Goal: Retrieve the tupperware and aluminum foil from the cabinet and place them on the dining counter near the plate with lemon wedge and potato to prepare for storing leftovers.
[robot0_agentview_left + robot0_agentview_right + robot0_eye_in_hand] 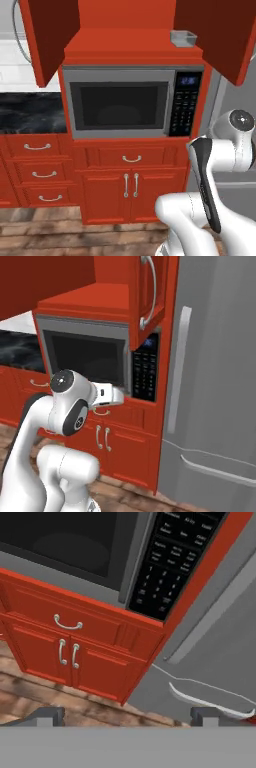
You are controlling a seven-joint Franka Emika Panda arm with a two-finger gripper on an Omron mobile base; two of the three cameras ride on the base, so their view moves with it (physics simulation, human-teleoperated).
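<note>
The red wall cabinet (130,47) above the microwave stands open, its doors (50,35) swung out to both sides. On its shelf, at the right end, sits the small pale grey tupperware (183,37). The right door with the curved silver handle (150,291) also hangs near the fridge. The aluminum foil, the dining counter and the plate are out of view. My gripper (127,717) is open with nothing between its fingertips (50,716). It hangs low in front of the microwave's keypad, well below the shelf. My white hand (107,395) sits level with the microwave's lower edge.
A grey microwave (125,102) with a black keypad (165,577) fills the niche under the cabinet. A tall grey fridge (215,381) stands right beside it. Red drawers (37,147) and cupboard doors (70,654) lie below, a black worktop (30,112) to the left, wood floor (30,692) beneath.
</note>
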